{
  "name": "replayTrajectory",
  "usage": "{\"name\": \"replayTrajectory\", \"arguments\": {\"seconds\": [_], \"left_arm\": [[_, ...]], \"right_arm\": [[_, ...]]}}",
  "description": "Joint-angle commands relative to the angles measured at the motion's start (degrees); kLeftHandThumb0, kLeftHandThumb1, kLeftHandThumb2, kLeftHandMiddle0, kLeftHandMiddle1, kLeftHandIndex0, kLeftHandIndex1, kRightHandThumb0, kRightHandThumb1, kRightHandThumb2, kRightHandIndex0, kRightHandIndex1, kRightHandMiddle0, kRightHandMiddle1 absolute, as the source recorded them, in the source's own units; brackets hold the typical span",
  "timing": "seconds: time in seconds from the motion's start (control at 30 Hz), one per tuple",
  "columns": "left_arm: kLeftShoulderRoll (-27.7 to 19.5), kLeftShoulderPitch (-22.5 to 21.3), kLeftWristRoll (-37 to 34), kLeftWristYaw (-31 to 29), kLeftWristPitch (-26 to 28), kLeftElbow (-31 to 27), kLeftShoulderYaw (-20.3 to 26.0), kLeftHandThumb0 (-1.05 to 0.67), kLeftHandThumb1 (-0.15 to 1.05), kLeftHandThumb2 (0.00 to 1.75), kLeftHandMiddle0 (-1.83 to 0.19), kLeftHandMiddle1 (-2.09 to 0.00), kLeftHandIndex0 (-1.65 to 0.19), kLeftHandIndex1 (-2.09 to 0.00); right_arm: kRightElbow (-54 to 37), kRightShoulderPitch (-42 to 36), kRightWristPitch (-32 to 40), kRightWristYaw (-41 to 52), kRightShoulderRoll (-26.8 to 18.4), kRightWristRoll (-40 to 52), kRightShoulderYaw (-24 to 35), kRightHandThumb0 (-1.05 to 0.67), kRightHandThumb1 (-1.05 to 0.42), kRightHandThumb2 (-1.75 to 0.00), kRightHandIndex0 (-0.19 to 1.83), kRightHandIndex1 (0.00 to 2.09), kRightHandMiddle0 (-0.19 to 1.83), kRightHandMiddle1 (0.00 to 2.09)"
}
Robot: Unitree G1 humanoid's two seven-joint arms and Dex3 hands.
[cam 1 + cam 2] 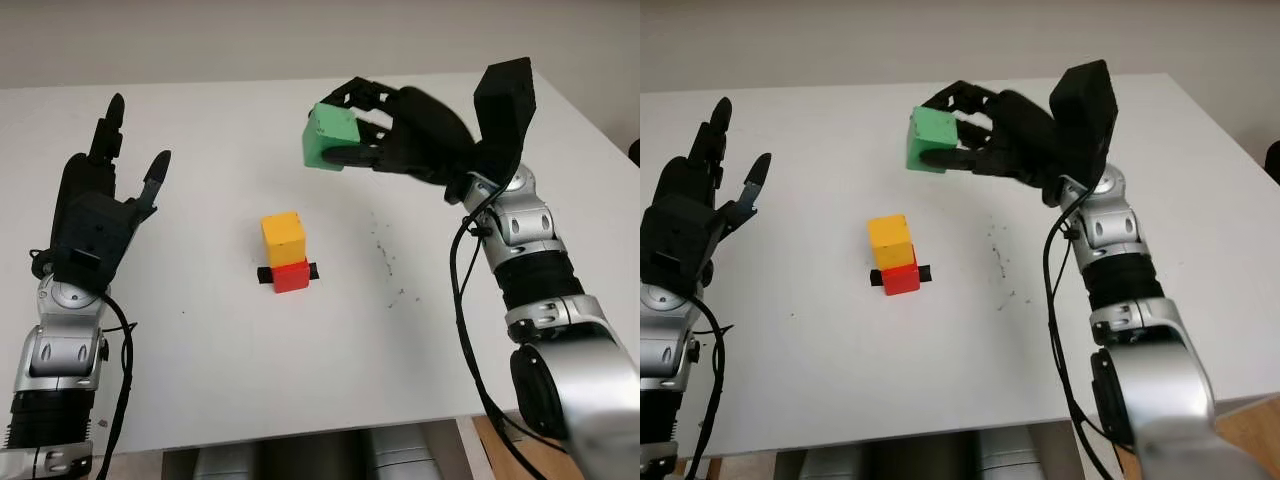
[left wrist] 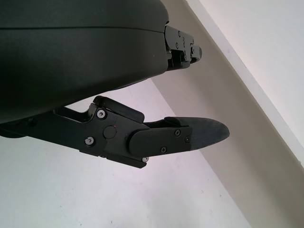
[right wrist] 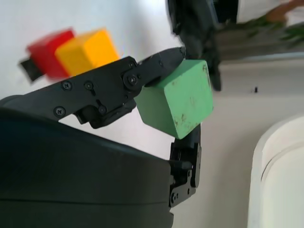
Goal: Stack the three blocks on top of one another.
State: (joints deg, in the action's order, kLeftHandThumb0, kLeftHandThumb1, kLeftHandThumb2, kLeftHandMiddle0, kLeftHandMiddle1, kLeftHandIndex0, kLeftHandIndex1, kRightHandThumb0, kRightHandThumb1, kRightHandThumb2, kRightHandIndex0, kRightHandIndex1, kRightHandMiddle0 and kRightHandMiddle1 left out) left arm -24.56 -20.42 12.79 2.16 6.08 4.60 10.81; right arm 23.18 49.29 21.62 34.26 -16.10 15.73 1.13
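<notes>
A yellow block (image 1: 283,237) stands on a red block (image 1: 291,275) near the middle of the white table (image 1: 330,360); the pair sits on a small black marker (image 1: 265,274). My right hand (image 1: 385,130) holds a green block (image 1: 331,138) in the air, behind and to the right of that stack. In the right wrist view the green block (image 3: 176,97) is pinched between the fingers, with the yellow block (image 3: 86,50) and red block (image 3: 46,52) beyond it. My left hand (image 1: 105,200) is raised at the left side, open and holding nothing.
Small dark specks (image 1: 385,258) mark the table to the right of the stack. The table's front edge (image 1: 300,430) runs along the bottom, with grey metallic shapes and, at the right, a brown wooden floor below it.
</notes>
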Motion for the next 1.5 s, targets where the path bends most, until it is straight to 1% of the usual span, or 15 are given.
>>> {"name": "replayTrajectory", "arguments": {"seconds": [0.0, 0.1, 0.17, 0.33, 0.47, 0.67, 0.77, 1.03, 1.13, 1.27, 1.47], "left_arm": [[-0.03, -0.13, 0.21, 0.36, 0.2, -1.16, -0.13, -0.64, 1.05, 0.48, 0.03, -0.05, -0.04, -0.05], [0.08, -0.09, 0.03, 0.43, 0.35, -1.15, -0.08, -0.65, 1.05, 0.48, 0.03, -0.05, -0.04, -0.06], [0.04, -0.04, -0.01, 0.48, 0.15, -1.05, -0.08, -0.65, 1.05, 0.48, 0.03, -0.05, -0.04, -0.06], [0.04, 0.16, 0.3, 0.63, 0.53, -1.5, -0.18, -0.65, 1.05, 0.49, 0.03, -0.05, -0.05, -0.06], [0.17, 0.18, 0.06, 0.57, 0.66, -1.63, -0.16, -0.64, 1.05, 0.49, 0.03, -0.05, -0.04, -0.06], [0.38, 0.0, 0.3, 0.93, 0.75, -1.45, -0.55, -0.65, 1.05, 0.49, 0.03, -0.06, -0.04, -0.06], [0.38, -0.05, 0.28, 1.15, 0.38, -1.06, -0.61, -0.65, 1.05, 0.48, 0.02, -0.06, -0.05, -0.06], [0.49, 0.34, 0.74, 1.61, 1.08, -1.77, -0.61, -0.66, 1.05, 0.49, 0.03, -0.05, -0.05, -0.06], [0.4, 0.68, 0.53, 1.55, 0.79, -1.87, -0.43, -0.66, 1.05, 0.49, 0.03, -0.05, -0.05, -0.05], [0.33, 0.86, 0.36, 1.46, 0.6, -1.93, -0.38, -0.66, 1.05, 0.49, 0.04, -0.05, -0.04, -0.05], [0.37, 0.84, 0.34, 1.54, 0.67, -2.14, -0.38, -0.65, 1.05, 0.5, 0.04, -0.05, -0.04, -0.05]], "right_arm": [[-4.73, -1.31, 3.35, -0.15, 0.25, 1.55, 0.64, -0.44, -1.03, -0.06, 0.16, 0.02, 0.13, 1.83], [-9.23, -3.66, 6.65, -1.36, 1.04, 1.8, -0.21, -0.46, -1.01, -0.05, 0.2, 0.04, 0.17, 1.8], [-10.65, -4.29, 7.68, -1.47, 1.16, 1.5, -0.95, -0.47, -1.01, -0.05, 0.19, 0.04, 0.19, 1.79], [-12.0, -4.72, 8.11, -0.96, 1.44, 0.45, -3.34, -0.47, -0.98, -0.05, 0.25, 0.07, 0.28, 1.73], [-13.32, -4.5, 7.36, -1.0, 0.96, -1.88, -5.76, -0.46, -0.97, -0.05, 0.21, 0.05, 0.3, 1.71], [-11.73, -3.16, 4.17, -0.47, 0.65, -6.0, -8.04, -0.45, -0.94, -0.05, 0.23, 0.06, 0.35, 1.66], [-10.79, -2.44, 3.82, -0.48, 1.1, -6.89, -8.34, -0.45, -0.93, -0.05, 0.24, 0.07, 0.36, 1.65], [-8.05, -1.95, -0.3, 0.6, 1.94, -7.74, -8.34, -0.43, -0.93, -0.05, 0.28, 0.08, 0.34, 1.67], [-7.42, -1.82, -0.2, 0.85, 1.74, -8.09, -8.33, -0.44, -0.93, -0.05, 0.26, 0.07, 0.33, 1.66], [-7.28, -1.56, 1.64, 0.18, 1.42, -9.38, -8.45, -0.45, -0.93, -0.05, 0.24, 0.06, 0.35, 1.64], [-6.02, -1.42, 1.7, 0.91, 1.35, -9.68, -8.41, -0.46, -0.93, -0.05, 0.23, 0.06, 0.36, 1.64]]}}
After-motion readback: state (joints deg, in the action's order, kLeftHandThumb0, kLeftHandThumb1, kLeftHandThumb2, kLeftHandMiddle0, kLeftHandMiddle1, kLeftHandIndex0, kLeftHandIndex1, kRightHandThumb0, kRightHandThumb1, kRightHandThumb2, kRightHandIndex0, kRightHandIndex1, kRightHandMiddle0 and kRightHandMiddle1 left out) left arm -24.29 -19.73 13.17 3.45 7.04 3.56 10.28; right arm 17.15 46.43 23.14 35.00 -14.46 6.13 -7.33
